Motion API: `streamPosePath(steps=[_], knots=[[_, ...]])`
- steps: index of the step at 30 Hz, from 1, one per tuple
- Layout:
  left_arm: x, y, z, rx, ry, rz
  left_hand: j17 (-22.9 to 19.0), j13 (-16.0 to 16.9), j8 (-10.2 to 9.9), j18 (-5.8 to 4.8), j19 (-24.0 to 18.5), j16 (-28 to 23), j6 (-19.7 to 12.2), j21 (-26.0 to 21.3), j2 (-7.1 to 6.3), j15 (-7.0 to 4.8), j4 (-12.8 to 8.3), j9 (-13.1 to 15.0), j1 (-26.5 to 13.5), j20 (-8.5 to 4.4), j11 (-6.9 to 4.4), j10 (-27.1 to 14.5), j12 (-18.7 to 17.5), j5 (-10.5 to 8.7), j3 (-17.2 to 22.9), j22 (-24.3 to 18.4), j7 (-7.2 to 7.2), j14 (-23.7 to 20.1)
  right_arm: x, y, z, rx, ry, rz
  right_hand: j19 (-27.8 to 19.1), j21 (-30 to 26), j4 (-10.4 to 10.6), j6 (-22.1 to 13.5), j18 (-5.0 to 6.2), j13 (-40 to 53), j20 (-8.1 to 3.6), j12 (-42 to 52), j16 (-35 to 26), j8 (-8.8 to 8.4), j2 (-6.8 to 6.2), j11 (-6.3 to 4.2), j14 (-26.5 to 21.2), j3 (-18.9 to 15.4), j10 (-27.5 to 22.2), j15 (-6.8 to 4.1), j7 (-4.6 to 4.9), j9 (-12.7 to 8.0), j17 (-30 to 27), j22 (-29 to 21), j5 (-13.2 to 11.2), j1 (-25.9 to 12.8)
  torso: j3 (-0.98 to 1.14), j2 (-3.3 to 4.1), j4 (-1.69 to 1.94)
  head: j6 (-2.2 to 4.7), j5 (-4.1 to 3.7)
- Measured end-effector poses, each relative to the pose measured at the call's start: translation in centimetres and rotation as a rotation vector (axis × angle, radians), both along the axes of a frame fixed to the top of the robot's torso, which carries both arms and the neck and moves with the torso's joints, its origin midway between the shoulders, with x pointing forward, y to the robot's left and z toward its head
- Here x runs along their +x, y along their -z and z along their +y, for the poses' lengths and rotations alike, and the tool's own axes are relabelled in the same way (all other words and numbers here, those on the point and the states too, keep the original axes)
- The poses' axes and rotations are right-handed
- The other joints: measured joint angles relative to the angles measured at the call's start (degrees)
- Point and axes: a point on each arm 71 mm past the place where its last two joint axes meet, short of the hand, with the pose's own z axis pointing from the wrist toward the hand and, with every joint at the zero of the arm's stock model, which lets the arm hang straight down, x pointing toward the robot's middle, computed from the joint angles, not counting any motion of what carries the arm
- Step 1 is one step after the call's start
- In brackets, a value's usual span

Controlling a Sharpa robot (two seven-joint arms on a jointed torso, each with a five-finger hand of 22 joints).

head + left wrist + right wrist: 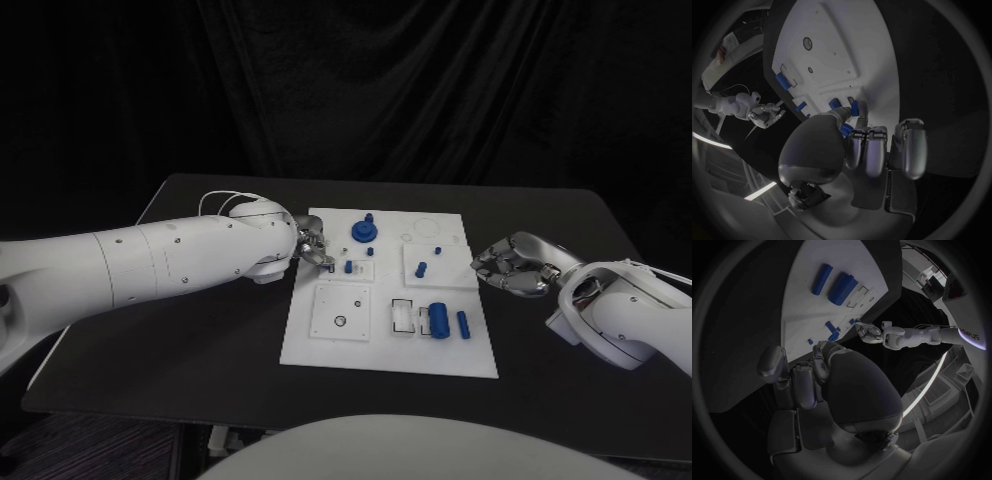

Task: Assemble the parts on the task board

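On the near part of the flat white rectangular task board (325, 345), which is lying in the middle of the black table (173, 340), a thick blue cylindrical part (438, 319) is lying on its side, with a slimmer blue rod-shaped part (463, 323) lying just beside it toward the robot's right. A small dark ring (339, 321) is sitting on the square raised panel at the board's near left.

Out past the board's right edge, the robot's silver right hand (512, 266) is hovering over the bare table with its fingers curled inward and nothing between them; in the right wrist view the same hand (811, 375) is hanging beside the board's edge, apart from it.

Toward the middle of the board, a short blue peg-shaped part (421, 268) is standing on the right-hand panel. At the board's left edge the silver left hand (312, 252) is reaching in over the plate, its fingers bunched together. In the left wrist view, the fingertips (856, 134) are closing around a small blue piece (846, 130), which is showing between them just above the board; whether it is touching the surface cannot be told.

Farther back, a round blue knob-shaped part (364, 231) with an upright stem is standing near the board's far edge, just beyond the left hand. A thin ring outline (428, 228) is showing on the board just beyond the right-hand panel.
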Motion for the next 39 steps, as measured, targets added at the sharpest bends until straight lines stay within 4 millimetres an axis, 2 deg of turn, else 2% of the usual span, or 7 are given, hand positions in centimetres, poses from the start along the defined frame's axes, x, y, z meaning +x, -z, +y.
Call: streamPosePath(steps=[12, 19, 29, 31, 39], knots=[[-0.04, 0.03, -0.09, 0.002, 0.003, 0.004, 0.0, 0.0, 0.0, 0.00, 0.0, 0.0, 0.1, 0.0, 0.31, 0.00, 0.0, 0.0, -0.3, 0.00, 0.00, 0.0, 0.0, 0.00, 0.0, 0.0, 0.09, 0.0, 0.05, 0.03, -0.10, -0.002, 0.003, 0.000, 0.0, 0.0, 0.0, 0.0, 0.00, 0.0, 0.00, 0.0, 0.0, 0.00, 0.00, 0.00, 0.0, 0.0, 0.0, 0.00, 0.00, 0.0, 0.0, 0.0, 0.0, 0.0, -0.04, 0.01, -0.09, 0.00, 0.16], [-0.10, 0.07, -0.17, 0.002, 0.007, 0.007, 0.0, 0.0, 0.0, -0.01, 0.0, 0.0, 0.1, -0.2, 0.01, 0.00, 0.0, 0.0, -0.6, 0.00, 0.00, 0.0, 0.0, -0.01, 0.0, 0.0, 0.09, 0.0, 0.09, 0.05, -0.09, -0.003, 0.004, 0.001, 0.0, 0.0, 0.0, 0.0, 0.00, 0.0, 0.00, 0.0, 0.0, 0.00, 0.00, 0.00, 0.0, 0.0, 0.0, 0.00, 0.00, 0.0, 0.0, 0.0, 0.0, 0.0, 0.03, 0.00, -0.08, 0.00, -0.07], [-0.14, 0.13, -0.38, 0.001, 0.012, 0.009, 0.0, 0.0, 0.0, 0.00, 0.0, 0.0, 0.1, -0.2, 0.01, 0.00, 0.0, 0.0, -0.6, 0.00, 0.00, 0.0, 0.0, -0.01, 0.0, 0.0, 0.09, 0.0, 0.10, 0.06, -0.07, -0.004, 0.004, 0.002, -0.2, 0.0, -0.2, 0.0, 0.00, 0.0, 0.20, 0.0, 0.0, 0.00, 0.00, 0.00, 0.0, 0.2, 0.0, 0.00, 0.00, -0.1, 0.0, 0.0, 0.0, 0.0, 0.05, -0.03, -0.07, 0.00, 0.13], [-0.11, 0.14, -0.42, 0.001, 0.012, 0.008, 0.0, 0.0, 0.0, 0.00, 0.0, 0.0, 0.2, -0.2, -0.27, 0.00, -1.3, 0.0, -0.9, 0.00, 0.00, 0.0, 0.0, -0.07, 1.3, 0.0, 0.21, 0.0, 0.10, 0.06, -0.10, -0.004, 0.005, 0.002, -0.2, 0.0, -0.2, 0.0, 0.00, 0.0, 0.20, 0.0, 0.0, 0.00, 0.00, 0.00, 0.0, 0.2, 0.0, 0.00, 0.00, -0.1, 0.0, 0.0, 0.0, 0.0, 0.05, -0.03, -0.07, 0.00, 0.13], [-0.08, 0.22, -0.54, -0.002, 0.015, 0.008, 0.0, 0.0, 0.0, -0.01, 0.0, 0.0, 0.3, -0.4, -0.15, 0.00, -1.6, 0.1, -1.4, 0.00, 0.00, 0.0, 0.0, -0.07, 1.6, 0.0, 0.29, 0.0, 0.06, 0.06, -0.22, -0.006, 0.008, 0.004, -0.2, 0.0, -0.2, 0.0, 0.01, 0.0, 0.20, 0.0, 0.0, 0.00, 0.00, 0.00, 0.0, 0.2, 0.0, 0.00, 0.00, -0.1, 0.0, 0.0, 0.0, 0.0, 0.03, -0.01, -0.09, 0.00, -0.01]])
